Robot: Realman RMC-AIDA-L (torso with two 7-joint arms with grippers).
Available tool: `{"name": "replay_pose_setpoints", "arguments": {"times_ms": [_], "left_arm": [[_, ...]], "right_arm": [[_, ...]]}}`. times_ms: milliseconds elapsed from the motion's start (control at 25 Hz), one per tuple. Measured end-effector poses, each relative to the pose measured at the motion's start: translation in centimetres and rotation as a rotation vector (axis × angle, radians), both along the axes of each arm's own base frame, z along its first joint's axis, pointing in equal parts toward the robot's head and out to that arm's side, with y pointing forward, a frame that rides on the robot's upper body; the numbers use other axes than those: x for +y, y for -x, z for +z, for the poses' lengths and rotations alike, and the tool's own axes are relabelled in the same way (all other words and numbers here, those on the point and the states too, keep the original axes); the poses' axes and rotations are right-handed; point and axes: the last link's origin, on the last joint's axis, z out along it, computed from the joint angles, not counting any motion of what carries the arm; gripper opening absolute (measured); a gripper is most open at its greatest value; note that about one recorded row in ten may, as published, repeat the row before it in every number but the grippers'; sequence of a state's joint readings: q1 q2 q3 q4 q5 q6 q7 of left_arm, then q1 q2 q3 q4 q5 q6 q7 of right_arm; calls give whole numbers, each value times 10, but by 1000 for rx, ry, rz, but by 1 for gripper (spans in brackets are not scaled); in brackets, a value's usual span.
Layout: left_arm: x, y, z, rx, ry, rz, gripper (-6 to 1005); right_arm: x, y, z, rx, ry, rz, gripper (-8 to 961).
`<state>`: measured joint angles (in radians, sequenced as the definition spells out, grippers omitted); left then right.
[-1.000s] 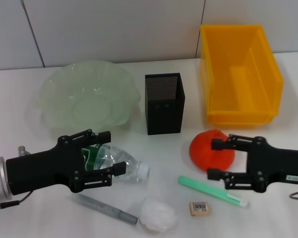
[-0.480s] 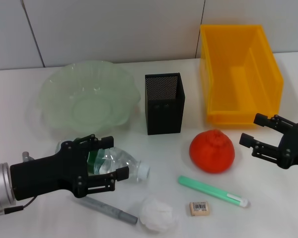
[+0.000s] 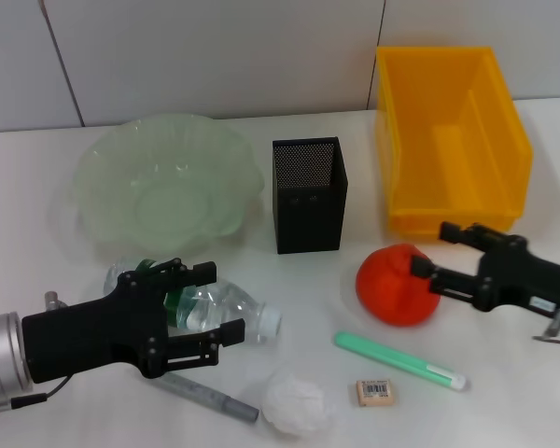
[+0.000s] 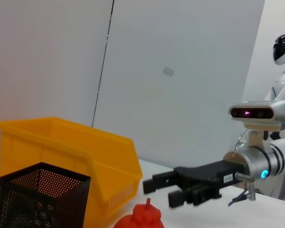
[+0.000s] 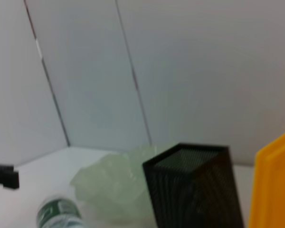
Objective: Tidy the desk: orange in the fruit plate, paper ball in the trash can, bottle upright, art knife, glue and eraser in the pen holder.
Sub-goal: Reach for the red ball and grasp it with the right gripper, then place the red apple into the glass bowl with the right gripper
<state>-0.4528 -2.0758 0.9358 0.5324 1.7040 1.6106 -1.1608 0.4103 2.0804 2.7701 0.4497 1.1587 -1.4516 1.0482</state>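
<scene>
On the white desk (image 3: pixel 289 131), the trash can (image 3: pixel 448 140) stood upper right. Our open right gripper (image 3: pixel 436 254) flanked the orange (image 3: pixel 392 285) at centre right; closing came next. Our open left gripper (image 3: pixel 205 303) bracketed the fallen bottle (image 3: pixel 229 308).

White table (image 3: pixel 37 187); grey panelled wall (image 3: pixel 215 56); perhaps another robot (image 4: pixel 270 137) beyond.

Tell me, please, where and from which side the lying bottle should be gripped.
Probably grip the bottle across its labelled body, coming from above. It lies on its side with the cap pointing to the robot's right, and the open left hand hovers over that round middle.
</scene>
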Motion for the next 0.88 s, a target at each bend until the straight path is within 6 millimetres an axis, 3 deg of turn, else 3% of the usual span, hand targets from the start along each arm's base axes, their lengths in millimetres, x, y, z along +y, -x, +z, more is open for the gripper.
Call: {"name": "replay_pose_setpoints", "arguments": {"times_ms": [240, 560, 680, 880], "left_arm": [[-1, 1, 0, 2, -3, 1, 859], [-1, 2, 0, 3, -4, 1, 860], [-1, 2, 0, 3, -6, 3, 860], [0, 2, 1, 2, -10, 4, 860]], "right_arm": [[14, 4, -25, -83, 78, -26, 689], [14, 1, -26, -106, 87, -29, 651], [11, -1, -23, -106, 76, -27, 408], [4, 2, -10, -61, 39, 17, 225]]}}
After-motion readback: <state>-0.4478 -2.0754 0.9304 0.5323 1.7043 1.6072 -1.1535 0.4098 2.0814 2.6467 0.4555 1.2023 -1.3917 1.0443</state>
